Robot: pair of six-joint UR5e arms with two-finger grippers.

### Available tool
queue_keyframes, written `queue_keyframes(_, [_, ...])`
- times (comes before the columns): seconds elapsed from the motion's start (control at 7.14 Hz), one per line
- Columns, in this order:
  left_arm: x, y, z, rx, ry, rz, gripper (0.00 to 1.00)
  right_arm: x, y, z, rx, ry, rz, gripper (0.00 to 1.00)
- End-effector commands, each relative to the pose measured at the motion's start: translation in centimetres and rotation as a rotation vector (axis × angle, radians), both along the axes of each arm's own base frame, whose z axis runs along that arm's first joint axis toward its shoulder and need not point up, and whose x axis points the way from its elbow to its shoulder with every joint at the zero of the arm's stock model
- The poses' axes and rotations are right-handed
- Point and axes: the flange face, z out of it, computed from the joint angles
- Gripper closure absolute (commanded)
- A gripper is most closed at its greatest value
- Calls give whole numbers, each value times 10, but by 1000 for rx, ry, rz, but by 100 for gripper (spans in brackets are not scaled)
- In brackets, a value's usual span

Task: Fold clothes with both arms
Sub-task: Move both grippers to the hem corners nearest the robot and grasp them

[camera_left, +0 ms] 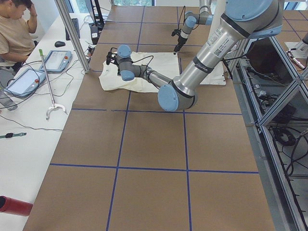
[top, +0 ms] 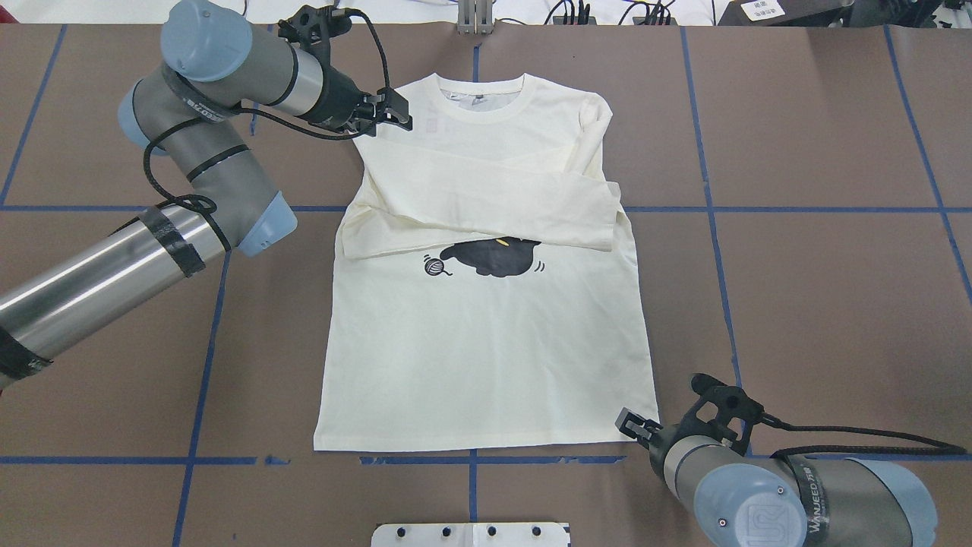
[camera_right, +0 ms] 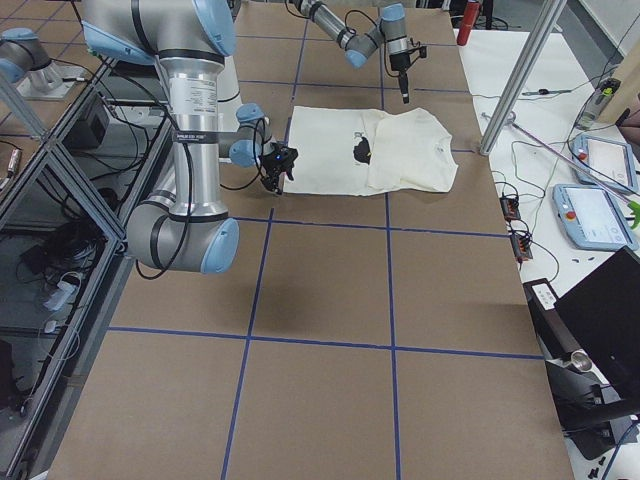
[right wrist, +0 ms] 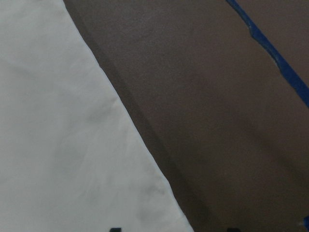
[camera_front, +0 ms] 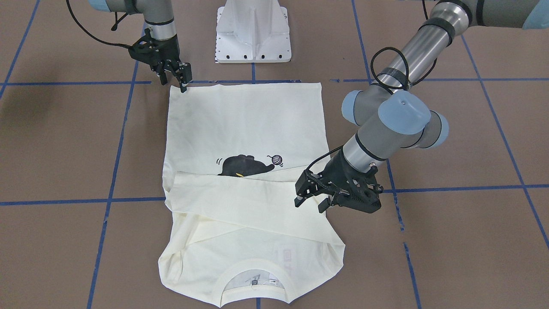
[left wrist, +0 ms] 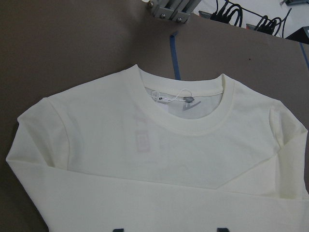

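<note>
Currently shirt flat on brown worktop, print up, both sleeves folded across chest. By its shoulder, left gripper — fingers spread wide, holding nothing. At hem corner, right gripper — fingers likewise apart, empty.

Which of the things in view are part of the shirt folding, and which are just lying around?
Part of the job: shirt; left gripper, open; right gripper, open.
Just lying about: white pedestal base; pendant; reacher tool; red cylinder.
</note>
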Motion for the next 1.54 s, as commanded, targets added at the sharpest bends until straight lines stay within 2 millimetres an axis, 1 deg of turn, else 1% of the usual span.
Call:
queue_keyframes(0.0, [-1,1,1,1,3,0,29,-2,3,3,-6,3,1,54])
queue_keyframes(0.14, [-1,1,1,1,2,-2,29,-3,4,3,-12,0,3,100])
queue_keyframes(0.28, [-1,1,1,0,3,-2,29,-2,6,2,-14,-1,-2,100])
queue_keyframes(0.42, [-1,2,-5,-3,9,-5,29,-3,6,0,-14,-10,-5,100])
queue_keyframes(0.56, [-24,28,-3,-54,51,-31,29,-1,5,-4,-12,-20,-4,100])
queue_keyframes(0.7, [-42,78,10,-88,76,-64,29,5,3,-14,-9,-41,-5,100])
queue_keyframes(0.84, [-56,126,26,-127,15,-88,29,13,-5,-20,-20,-54,2,100])
queue_keyframes(0.98, [-75,182,41,-225,-56,-101,29,13,-7,-22,-25,-59,2,100])
queue_keyframes(1.12, [-84,239,52,-337,-84,-103,29,12,-7,-22,-25,-59,-1,100])
queue_keyframes(1.26, [-55,311,83,-419,-138,-115,29,11,-6,-23,-24,-62,-1,100])
queue_keyframes(1.4, [-33,352,94,-470,-157,-107,29,10,-5,-23,-24,-62,-3,100])
